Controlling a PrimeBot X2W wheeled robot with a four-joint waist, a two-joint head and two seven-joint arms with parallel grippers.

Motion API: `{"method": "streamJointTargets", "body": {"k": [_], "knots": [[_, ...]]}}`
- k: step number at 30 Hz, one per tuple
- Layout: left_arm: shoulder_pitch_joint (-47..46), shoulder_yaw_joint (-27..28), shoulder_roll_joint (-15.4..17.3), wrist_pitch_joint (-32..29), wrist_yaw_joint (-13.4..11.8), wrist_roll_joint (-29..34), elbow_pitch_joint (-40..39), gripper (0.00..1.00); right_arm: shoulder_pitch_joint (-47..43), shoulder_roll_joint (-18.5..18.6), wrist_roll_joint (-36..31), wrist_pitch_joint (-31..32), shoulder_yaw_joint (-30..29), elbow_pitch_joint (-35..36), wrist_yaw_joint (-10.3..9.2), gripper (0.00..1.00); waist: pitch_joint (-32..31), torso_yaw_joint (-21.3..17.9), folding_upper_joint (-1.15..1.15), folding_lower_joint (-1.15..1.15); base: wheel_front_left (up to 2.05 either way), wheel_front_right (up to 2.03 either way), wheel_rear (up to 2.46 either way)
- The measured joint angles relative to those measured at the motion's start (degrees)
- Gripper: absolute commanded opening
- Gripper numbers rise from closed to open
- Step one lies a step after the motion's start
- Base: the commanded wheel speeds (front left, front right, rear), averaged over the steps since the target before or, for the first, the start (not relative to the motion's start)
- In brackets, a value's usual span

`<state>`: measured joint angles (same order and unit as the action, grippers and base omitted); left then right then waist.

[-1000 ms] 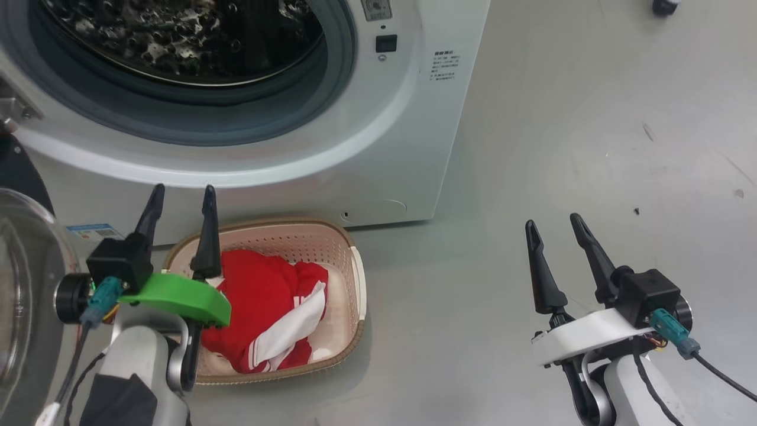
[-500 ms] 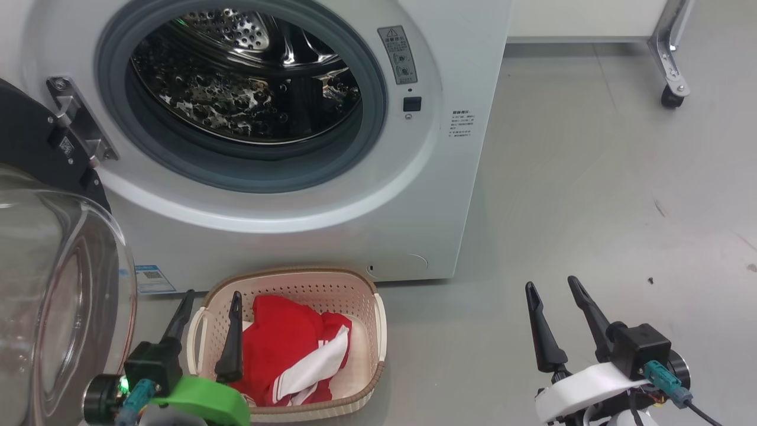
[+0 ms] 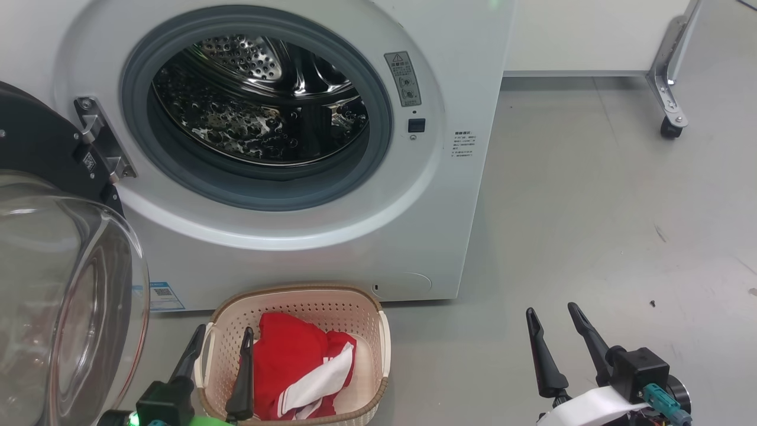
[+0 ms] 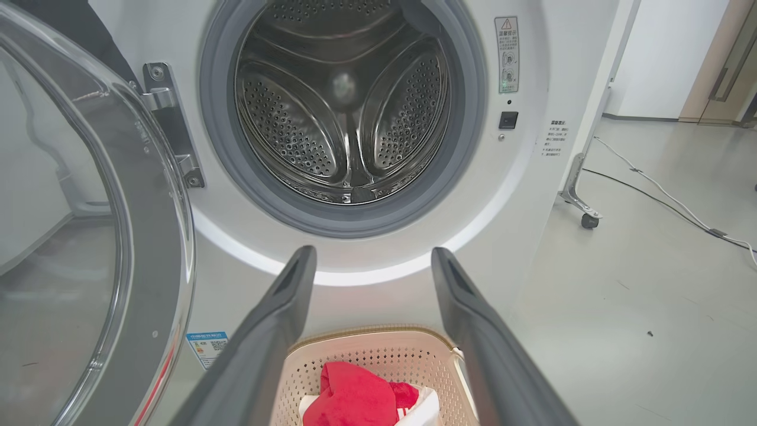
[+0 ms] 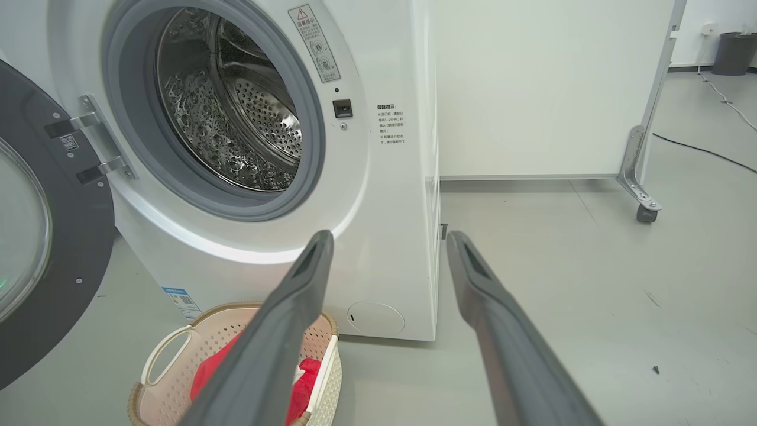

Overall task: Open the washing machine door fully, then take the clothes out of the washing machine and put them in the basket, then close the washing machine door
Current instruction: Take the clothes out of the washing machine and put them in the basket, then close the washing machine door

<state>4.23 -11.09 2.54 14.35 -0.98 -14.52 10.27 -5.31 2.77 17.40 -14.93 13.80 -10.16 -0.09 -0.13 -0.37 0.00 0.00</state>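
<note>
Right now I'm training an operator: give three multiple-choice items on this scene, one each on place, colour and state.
1. The clothes lie: A on a chair; B in the basket; C on a shelf.
2. The rubber ring of the washing machine is: A grey; B red; C green.
3. The washing machine door is: A shut; B swung open; C missing.
Answers: B, red fabric sits inside the cream basket; A, a grey band circles the opening; B, it stands swung out at the left.

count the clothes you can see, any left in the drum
1: a red garment with white stripes lying in the cream basket on the floor before the washing machine. The steel drum looks empty; anything beneath the garment would be hidden.
</note>
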Motion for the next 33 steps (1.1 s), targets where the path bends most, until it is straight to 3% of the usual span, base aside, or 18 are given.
{"method": "streamJointTargets", "body": {"k": [33], "knots": [[5.38,-0.48,0.37,-3.21,-1.75,0.26,-9.36,1.0,-1.13,-0.18,-0.34,0.0,-0.2,1.68,-0.03,1.0,0.57,-0.37,0.0,0.0,0.0,0.0,0.0]]}}
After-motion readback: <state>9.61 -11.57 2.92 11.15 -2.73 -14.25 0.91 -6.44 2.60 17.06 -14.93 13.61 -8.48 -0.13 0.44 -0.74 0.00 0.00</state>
